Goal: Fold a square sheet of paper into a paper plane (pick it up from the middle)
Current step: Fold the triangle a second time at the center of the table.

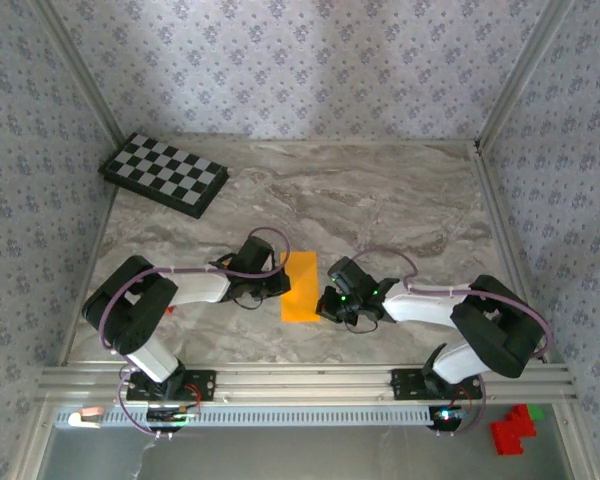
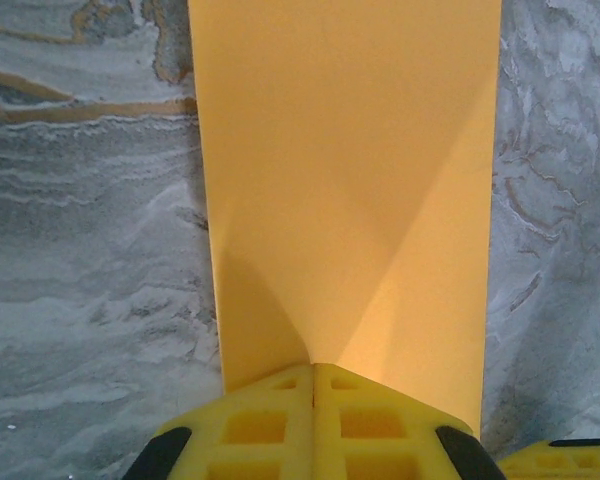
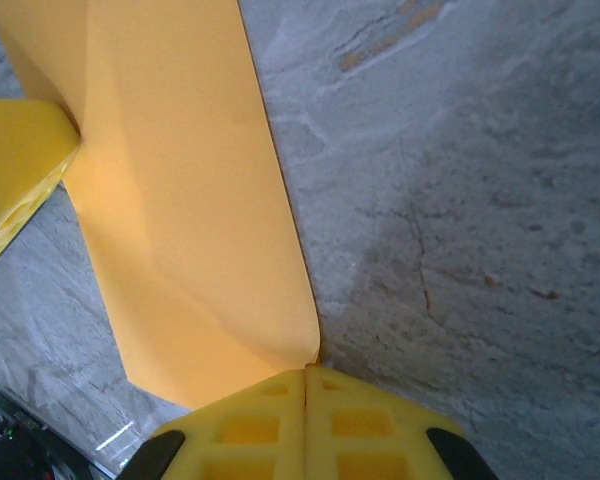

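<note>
The paper looks thin, light, floppy and easily creased, so the left tool pinches its mid-edge and the right tool pinches a corner across from it.

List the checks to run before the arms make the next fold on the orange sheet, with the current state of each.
1. Left tool shut on the edge of the square sheet of paper: ok.
2. Right tool shut on the sheet's corner: ok, though the bite is slim.
3. Sheet free of tears where visible: ok.
4. Layers aligned along the fold: cannot tell.
5. Checkered board well away from the sheet: ok.
</note>
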Controlling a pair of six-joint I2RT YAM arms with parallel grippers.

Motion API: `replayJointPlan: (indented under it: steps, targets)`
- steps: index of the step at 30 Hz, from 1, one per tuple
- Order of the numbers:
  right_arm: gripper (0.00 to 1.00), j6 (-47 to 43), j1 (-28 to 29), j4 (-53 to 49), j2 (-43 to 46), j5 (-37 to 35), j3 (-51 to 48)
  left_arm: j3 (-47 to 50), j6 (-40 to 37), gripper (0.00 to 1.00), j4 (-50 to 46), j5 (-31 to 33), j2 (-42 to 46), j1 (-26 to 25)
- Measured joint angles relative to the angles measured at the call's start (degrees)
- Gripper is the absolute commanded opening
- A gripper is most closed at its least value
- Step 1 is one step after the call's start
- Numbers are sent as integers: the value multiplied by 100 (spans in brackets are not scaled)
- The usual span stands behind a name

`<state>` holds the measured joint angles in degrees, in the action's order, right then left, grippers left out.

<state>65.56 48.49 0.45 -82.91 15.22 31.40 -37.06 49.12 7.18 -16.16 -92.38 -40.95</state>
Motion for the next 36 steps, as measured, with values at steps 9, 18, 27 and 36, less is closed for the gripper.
replayJointPlan:
  steps: [9, 18, 27, 36]
  targets:
    - [2, -94, -7, -229, 4, 20, 267, -83, -260, 11, -496, 59, 160, 0]
    - [1, -149, -4, -448, 330, 9, 435, -133, -872, 32, -953, 105, 1084, -11]
    - [0, -90, -103, -452, 494, -4, 448, 428, -1676, 37, -632, 332, 2168, -616]
    - [0, 122, -175, -247, 494, 63, 498, 1178, -2680, 43, 85, 994, 2339, -1650]
